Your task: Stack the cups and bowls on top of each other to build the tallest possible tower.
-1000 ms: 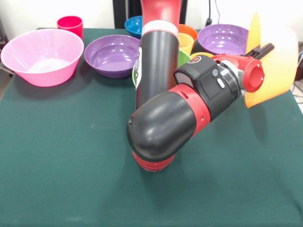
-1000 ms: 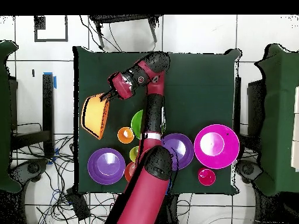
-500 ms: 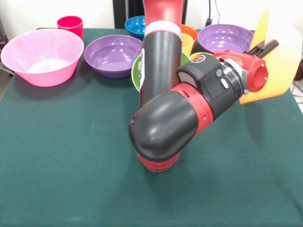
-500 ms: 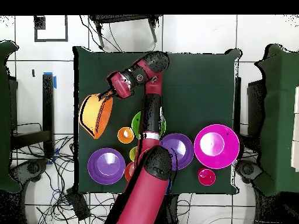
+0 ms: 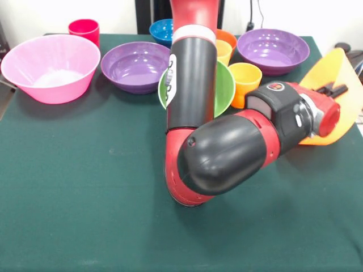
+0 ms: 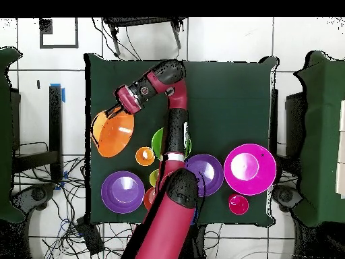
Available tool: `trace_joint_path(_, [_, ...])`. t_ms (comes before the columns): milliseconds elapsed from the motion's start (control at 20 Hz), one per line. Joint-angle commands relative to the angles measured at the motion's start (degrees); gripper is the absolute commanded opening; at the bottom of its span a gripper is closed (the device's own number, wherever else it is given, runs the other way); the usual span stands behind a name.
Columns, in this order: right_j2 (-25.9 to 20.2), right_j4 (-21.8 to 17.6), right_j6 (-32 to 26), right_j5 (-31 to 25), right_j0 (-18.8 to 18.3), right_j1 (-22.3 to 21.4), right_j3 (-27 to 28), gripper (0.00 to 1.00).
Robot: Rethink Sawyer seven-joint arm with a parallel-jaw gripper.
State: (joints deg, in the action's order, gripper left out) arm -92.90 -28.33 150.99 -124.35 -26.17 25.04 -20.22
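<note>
Front view: gripper point(image 5: 333, 89) pinches rim of big glossy orange plastic bowl point(image 5: 340, 102), tilted at table's right edge w/ its low side near the green cloth point(image 5: 85, 187), prob. to keep it clear of orange plastic cup point(image 5: 245, 84) & purple bowl point(image 5: 273, 51) behind.

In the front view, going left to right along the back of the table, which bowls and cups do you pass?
Big pink bowl → red cup → purple bowl → blue bowl → green bowl → orange cup → second purple bowl → big orange bowl, tilted at the table's right edge.
</note>
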Motion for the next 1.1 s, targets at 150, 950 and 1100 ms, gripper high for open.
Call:
trace_joint_path(150, [0.47,-5.79,-0.98,-1.70,1.76,6.18,4.43,0.00])
trace_joint_path(950, [3.06,3.34,7.29,2.48,1.97,5.61,0.06,0.00])
trace_joint_path(1100, [3.93,5.07,6.43,4.27,1.87,5.35,-1.13,0.00])
